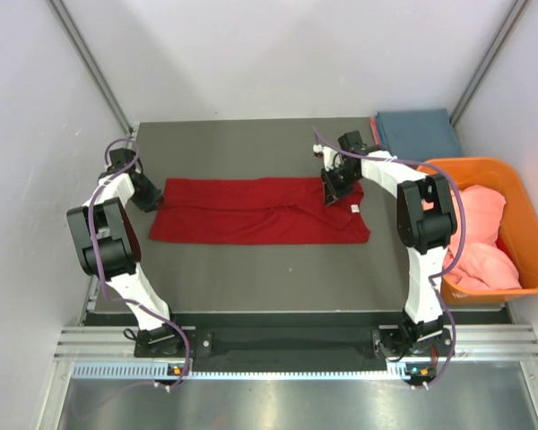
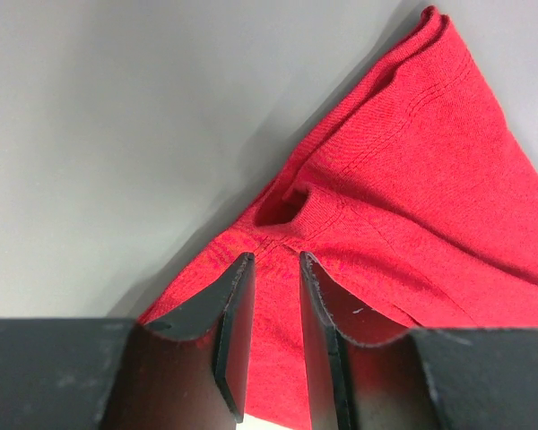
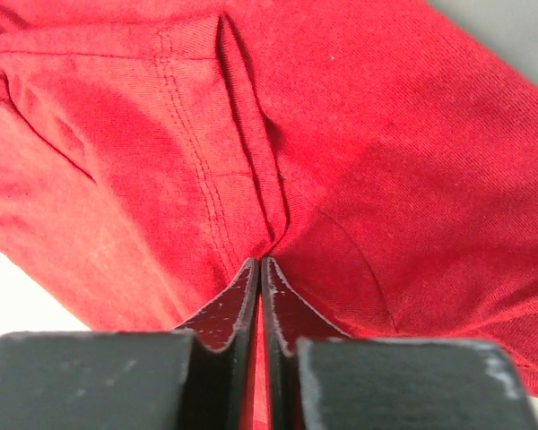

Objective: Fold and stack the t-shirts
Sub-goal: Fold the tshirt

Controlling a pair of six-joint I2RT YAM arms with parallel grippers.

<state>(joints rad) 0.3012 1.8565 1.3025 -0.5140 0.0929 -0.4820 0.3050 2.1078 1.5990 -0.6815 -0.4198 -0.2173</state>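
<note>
Left gripper [image 1: 149, 199] is part open over the red shirt [image 1: 251, 212] at its 9 o'clock end, right gripper [image 1: 332, 191] pinches its 2 o'clock corner. Tub [image 1: 471, 165] with pink shirt [image 1: 481, 235] at 3 o'clock, blue shirt [image 1: 419, 134] at 1.

The grey counter [image 1: 251, 278] has a long red shirt [image 1: 251, 213] spread flat across its middle. A folded blue shirt [image 1: 419, 133] lies in the far right corner. An orange tub [image 1: 466, 165] sits at the right edge.

Bare table [image 1: 251, 278] runs along the near and far sides of the red shirt [image 1: 251, 212]. Right of it sit the orange tub [image 1: 467, 165] (pink shirt [image 1: 481, 235] heaped inside) and a folded blue shirt [image 1: 419, 134].
</note>
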